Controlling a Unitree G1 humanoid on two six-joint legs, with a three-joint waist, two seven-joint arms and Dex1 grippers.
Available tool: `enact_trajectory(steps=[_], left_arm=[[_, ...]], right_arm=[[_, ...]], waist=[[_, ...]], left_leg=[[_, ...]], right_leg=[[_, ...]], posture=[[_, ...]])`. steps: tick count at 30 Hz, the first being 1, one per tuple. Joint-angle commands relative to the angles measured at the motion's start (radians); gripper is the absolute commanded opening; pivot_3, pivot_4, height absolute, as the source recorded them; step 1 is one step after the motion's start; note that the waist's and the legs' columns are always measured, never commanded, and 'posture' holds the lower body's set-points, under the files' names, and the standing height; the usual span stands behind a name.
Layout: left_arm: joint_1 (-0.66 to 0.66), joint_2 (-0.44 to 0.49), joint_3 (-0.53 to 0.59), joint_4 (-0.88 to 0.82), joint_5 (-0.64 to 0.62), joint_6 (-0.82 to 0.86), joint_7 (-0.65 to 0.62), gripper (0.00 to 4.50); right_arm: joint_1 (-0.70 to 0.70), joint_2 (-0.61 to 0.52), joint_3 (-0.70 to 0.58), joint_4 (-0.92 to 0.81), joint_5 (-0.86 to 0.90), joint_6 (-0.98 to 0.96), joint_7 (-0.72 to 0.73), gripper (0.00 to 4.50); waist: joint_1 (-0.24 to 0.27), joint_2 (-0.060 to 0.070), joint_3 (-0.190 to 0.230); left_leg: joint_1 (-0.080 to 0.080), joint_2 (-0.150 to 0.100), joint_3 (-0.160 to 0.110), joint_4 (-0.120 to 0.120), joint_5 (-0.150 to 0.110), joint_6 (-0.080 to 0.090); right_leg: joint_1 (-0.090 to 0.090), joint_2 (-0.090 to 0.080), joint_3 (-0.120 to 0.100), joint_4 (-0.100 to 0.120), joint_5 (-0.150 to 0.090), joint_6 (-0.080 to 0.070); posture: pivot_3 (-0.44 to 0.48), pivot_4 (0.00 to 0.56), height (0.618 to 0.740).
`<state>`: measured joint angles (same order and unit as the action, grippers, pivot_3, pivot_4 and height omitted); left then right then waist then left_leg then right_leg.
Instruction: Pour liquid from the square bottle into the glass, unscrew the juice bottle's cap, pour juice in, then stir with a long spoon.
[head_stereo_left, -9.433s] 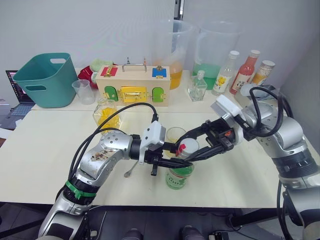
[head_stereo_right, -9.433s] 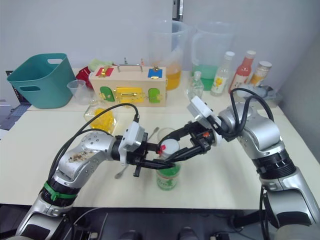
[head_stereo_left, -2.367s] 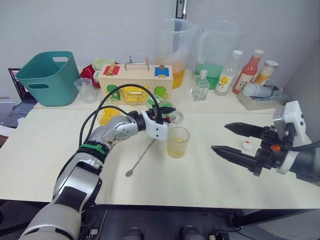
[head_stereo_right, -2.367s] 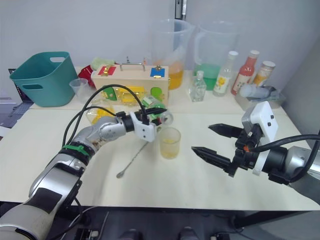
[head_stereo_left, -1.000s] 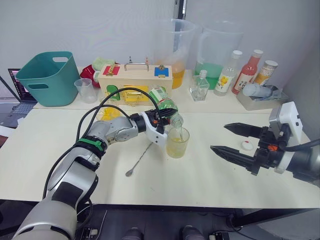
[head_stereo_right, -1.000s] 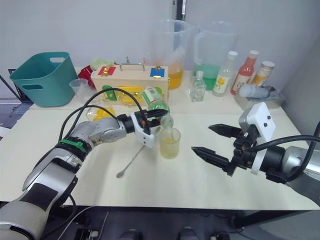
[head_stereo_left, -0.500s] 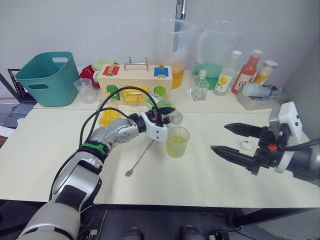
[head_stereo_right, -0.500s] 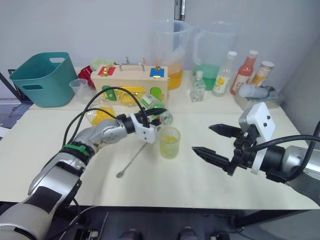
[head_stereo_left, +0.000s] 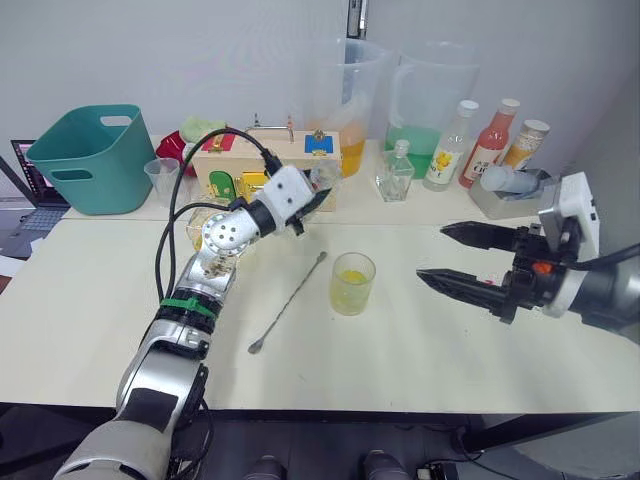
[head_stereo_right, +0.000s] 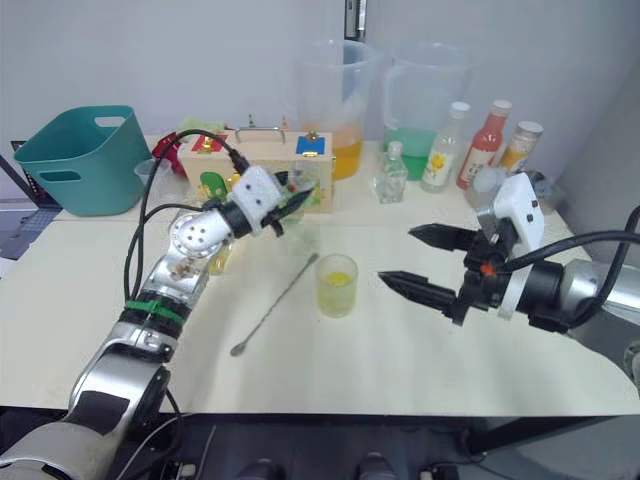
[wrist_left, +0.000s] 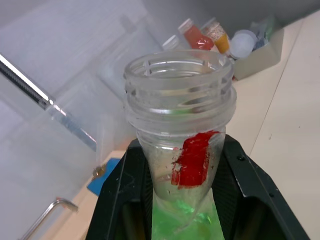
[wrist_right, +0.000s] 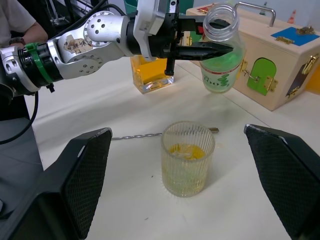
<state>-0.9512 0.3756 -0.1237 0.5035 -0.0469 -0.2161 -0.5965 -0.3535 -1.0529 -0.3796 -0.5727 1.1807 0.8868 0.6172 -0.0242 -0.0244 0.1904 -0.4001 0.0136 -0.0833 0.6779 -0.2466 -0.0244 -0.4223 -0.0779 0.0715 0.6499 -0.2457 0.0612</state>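
Note:
My left gripper (head_stereo_left: 318, 196) is shut on the neck of the juice bottle (wrist_right: 220, 60). It holds the bottle upright and uncapped in front of the wooden box, with pale green juice (wrist_right: 218, 76) in its lower part. The glass (head_stereo_left: 352, 283) stands mid-table, over half full of yellowish liquid. The long spoon (head_stereo_left: 288, 303) lies flat just left of the glass. Behind my left arm stands the square bottle (wrist_right: 150, 75) with yellow-orange liquid. To the right of the glass, my right gripper (head_stereo_left: 432, 252) hovers open, pointing at it. The cap is hidden.
At the back stand a wooden latch box (head_stereo_left: 262, 165), a teal basket (head_stereo_left: 85, 160), a plastic cup (head_stereo_left: 165, 182), two big pitchers (head_stereo_left: 350, 100), a small clear square bottle (head_stereo_left: 397, 172) and further bottles (head_stereo_left: 492, 140). A person's arm (wrist_right: 15, 20) is beyond the table.
My left gripper has swung the juice bottle from its tilt over the glass to upright, and back toward the wooden box. My right gripper has opened and moved a little up and to the right.

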Motion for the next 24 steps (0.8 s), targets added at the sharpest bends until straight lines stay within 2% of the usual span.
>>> enact_trajectory(steps=[1, 8, 13, 15, 19, 24], left_arm=[[0.022, 0.037, 0.094, -0.237, -0.142, 0.241, -0.035, 1.07], [0.157, 0.155, 0.215, -0.541, -0.346, 0.704, -0.066, 1.07], [0.342, 0.291, 0.39, -0.741, -0.494, 0.882, -0.1, 1.07], [0.399, 0.326, 0.43, -0.792, -0.528, 0.921, -0.103, 1.07], [0.609, 0.386, 0.612, -0.878, -0.568, 0.907, -0.133, 1.07], [0.697, 0.4, 0.748, -0.899, -0.616, 0.907, -0.103, 1.07]], right_arm=[[-0.065, -0.002, 0.044, 0.046, -0.041, -0.036, 0.071, 4.5], [-0.191, 0.016, 0.165, 0.164, -0.127, -0.052, 0.23, 4.5], [-0.294, 0.044, 0.282, 0.278, -0.213, -0.074, 0.395, 4.5], [-0.321, 0.057, 0.313, 0.307, -0.238, -0.078, 0.443, 4.5], [-0.376, 0.113, 0.366, 0.368, -0.279, -0.083, 0.511, 4.5], [-0.401, 0.154, 0.384, 0.392, -0.313, -0.078, 0.559, 4.5]], waist=[[-0.002, 0.0, 0.0], [-0.015, 0.0, 0.0], [-0.031, 0.0, 0.0], [-0.032, 0.0, 0.0], [-0.025, 0.0, 0.0], [-0.009, 0.0, 0.0]], left_leg=[[0.0, 0.0, 0.0, 0.0, 0.0, 0.0], [0.001, 0.0, 0.0, 0.0, 0.0, 0.0], [0.002, 0.001, 0.0, -0.001, 0.0, 0.0], [0.002, 0.001, 0.0, -0.001, 0.0, 0.0], [0.002, 0.001, 0.0, -0.001, 0.0, 0.0], [0.002, 0.001, 0.0, 0.0, 0.0, 0.0]], right_leg=[[0.0, 0.0, 0.0, 0.0, 0.0, 0.0], [0.0, 0.0, 0.0, 0.003, 0.0, 0.0], [-0.002, 0.001, 0.0, 0.005, 0.0, -0.001], [-0.003, 0.001, 0.0, 0.006, 0.0, -0.002], [-0.002, 0.0, 0.0, 0.005, 0.0, -0.002], [-0.003, 0.0, -0.001, 0.005, 0.0, -0.002]], posture=[[0.0, 0.15, 0.74], [0.0, 0.15, 0.74], [0.0, 0.15, 0.74], [0.0, 0.15, 0.74], [0.0, 0.15, 0.74], [0.0, 0.15, 0.74]])
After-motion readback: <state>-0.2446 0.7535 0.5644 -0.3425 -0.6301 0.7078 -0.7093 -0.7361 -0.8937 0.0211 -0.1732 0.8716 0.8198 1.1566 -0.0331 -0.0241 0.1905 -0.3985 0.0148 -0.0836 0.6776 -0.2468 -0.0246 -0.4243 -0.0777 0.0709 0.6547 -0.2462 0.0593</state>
